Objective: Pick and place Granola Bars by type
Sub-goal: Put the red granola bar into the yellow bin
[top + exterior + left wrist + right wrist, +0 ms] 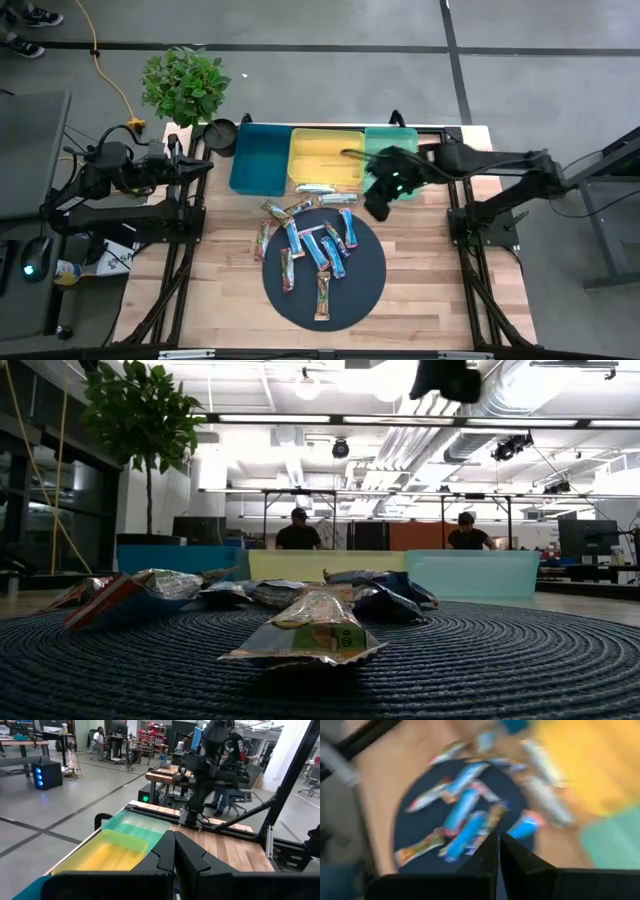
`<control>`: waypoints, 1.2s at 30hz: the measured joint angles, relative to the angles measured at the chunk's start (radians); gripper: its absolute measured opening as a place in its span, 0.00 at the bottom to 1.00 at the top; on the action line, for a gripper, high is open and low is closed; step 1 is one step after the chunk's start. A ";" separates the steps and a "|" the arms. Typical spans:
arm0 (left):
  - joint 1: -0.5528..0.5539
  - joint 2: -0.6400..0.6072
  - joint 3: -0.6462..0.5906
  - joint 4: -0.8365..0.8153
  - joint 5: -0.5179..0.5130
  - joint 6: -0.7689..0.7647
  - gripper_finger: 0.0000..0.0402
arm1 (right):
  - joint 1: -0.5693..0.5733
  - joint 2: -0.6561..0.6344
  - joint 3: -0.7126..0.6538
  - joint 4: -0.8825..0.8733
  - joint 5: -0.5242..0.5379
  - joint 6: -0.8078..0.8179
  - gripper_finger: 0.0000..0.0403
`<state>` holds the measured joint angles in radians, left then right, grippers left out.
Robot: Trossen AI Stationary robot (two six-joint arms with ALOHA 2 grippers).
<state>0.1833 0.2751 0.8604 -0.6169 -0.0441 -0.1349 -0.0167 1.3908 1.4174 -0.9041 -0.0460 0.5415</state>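
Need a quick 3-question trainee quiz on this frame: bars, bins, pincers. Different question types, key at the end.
1. True or false: the yellow bin sits between the blue bin and the green bin.
2. The round dark mat holds: A) most granola bars B) none C) the plant
3. Fill in: the right pincer hangs above the mat's edge with fingers ____, holding nothing.

Key: 1 true; 2 A; 3 shut
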 joint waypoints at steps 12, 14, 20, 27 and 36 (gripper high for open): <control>0.000 0.000 0.000 0.000 0.010 0.018 0.00 | -0.001 0.155 0.001 0.255 -0.060 0.023 0.00; 0.000 0.000 0.000 0.000 0.011 0.018 0.00 | -0.012 0.168 0.001 0.270 -0.061 0.027 0.00; 0.000 0.000 0.000 0.000 0.030 0.018 0.00 | -0.018 0.176 0.001 0.282 -0.035 0.011 0.00; 0.000 0.000 0.000 0.000 0.030 0.018 0.00 | -0.021 0.176 0.002 0.213 0.136 -0.049 0.00; 0.000 0.000 0.000 -0.041 0.030 0.018 0.00 | -0.036 0.176 0.001 -0.109 0.224 0.168 0.09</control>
<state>0.1833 0.2749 0.8604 -0.6576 -0.0143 -0.1167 -0.0530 1.5665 1.4181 -1.0134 0.1784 0.7093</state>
